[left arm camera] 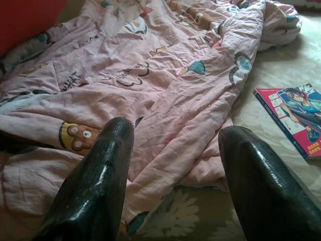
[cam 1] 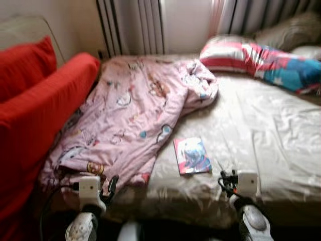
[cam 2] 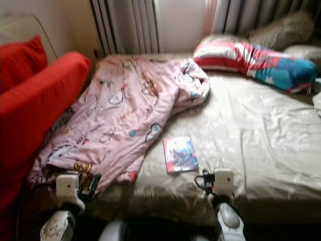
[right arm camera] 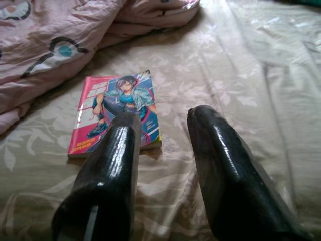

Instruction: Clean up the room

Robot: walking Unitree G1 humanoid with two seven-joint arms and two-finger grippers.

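1. Wide bed (cam 1: 271, 125) dressed in a shiny beige sheet, faint leaf-and-flower pattern, creased into long soft folds.
2. Pink quilt (cam 1: 125, 120), thin and rumpled, printed with cartoon figures, heaped across the bed's left half and spilling over the near edge.
3. Flat rectangular comic book (cam 1: 191, 155) with a glossy cover and pink spine, lying face up on the sheet just beside the quilt's lower edge, near the foot of the bed.
4. Plump striped pillow (cam 1: 261, 60) in red, white and blue at the head end; duller grey cushion (cam 1: 288, 30) behind it.
5. Red upholstered sofa (cam 1: 35, 115) with matte ribbed fabric, pressed against the bed's left side.
6. Left gripper (left arm camera: 173, 145) low over the quilt's near corner, smooth black fingers (left arm camera: 100, 175) spread wide, holding nothing.
7. Right gripper (right arm camera: 163, 120) low over the sheet, pointed at the comic book's near edge, glossy fingers (right arm camera: 225, 170) parted, nothing between them.
8. Pleated curtains (cam 1: 135, 25) hanging behind the bed.
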